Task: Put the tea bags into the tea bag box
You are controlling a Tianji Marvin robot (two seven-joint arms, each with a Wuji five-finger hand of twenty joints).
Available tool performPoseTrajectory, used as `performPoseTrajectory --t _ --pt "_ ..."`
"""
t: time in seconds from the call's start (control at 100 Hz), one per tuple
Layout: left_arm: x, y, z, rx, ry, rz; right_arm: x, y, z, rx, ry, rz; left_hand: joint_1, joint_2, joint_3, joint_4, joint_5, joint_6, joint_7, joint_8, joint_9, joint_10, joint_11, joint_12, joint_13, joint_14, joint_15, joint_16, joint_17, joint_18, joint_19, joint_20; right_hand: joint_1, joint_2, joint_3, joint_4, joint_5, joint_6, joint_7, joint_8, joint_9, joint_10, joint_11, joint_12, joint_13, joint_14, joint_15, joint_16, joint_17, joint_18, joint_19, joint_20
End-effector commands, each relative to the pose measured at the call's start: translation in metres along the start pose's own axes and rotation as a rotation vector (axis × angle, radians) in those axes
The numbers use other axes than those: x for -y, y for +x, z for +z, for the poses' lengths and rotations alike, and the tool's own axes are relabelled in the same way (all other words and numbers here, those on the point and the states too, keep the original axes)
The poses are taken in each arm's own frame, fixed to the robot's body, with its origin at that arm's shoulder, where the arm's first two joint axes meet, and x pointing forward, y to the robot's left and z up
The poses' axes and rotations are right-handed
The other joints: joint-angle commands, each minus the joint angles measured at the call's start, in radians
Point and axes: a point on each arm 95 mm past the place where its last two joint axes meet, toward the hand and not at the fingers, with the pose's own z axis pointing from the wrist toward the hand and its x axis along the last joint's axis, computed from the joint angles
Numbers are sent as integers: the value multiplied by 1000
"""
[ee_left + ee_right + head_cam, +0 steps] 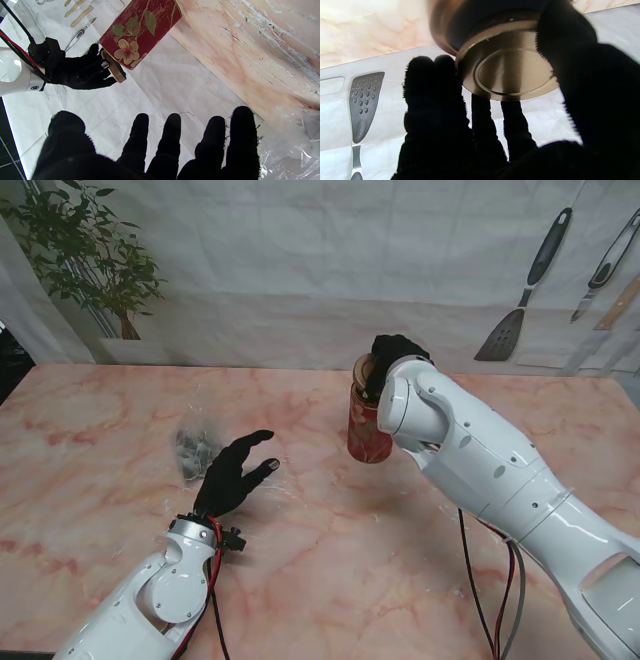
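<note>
Marble table [100, 480] bears the upright tea bag box [366, 432] at the far right, its lid [363, 367] clasped by the right hand [392, 360], while the left hand [232, 472], fingers spread and empty, lies just right of the tea bags [194, 452].

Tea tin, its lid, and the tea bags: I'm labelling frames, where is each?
tea tin [362, 435], stand view, red side wall.
lid [510, 72], right wrist view, flat gold face.
tea bags [193, 451], stand view, clear wrapper's middle.

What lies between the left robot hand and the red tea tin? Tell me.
Only bare marble table top separates the left robot hand from the red tea tin, as the stand view shows. The clear plastic bags lie on the hand's other side.
</note>
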Motion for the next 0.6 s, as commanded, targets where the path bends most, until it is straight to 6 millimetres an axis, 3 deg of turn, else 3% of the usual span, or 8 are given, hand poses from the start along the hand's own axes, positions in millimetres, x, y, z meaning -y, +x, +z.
performPoseTrajectory --t 0.0,0.59 --pt "1 2 0 -1 -6 0 -5 7 -3 -16 2 -4 -21 -13 -16 25 16 -20 -14 -4 7 -11 -9 3 13 -6 -24 -2 3 2 30 15 274 350 468 202 213 -12 360 79 94 -49 139 59 31 -155 61 26 -20 -32 23 7" --pt "2 3 1 -4 3 5 -16 -4 -16 10 29 -15 -20 -14 -16 26 15 -20 -15 -4 6 -11 -9 3 15 -6 -24 -2 7 1 32 16 274 355 466 204 212 -9 357 77 92 -45 137 59 30 -156 62 29 -20 -32 24 8"
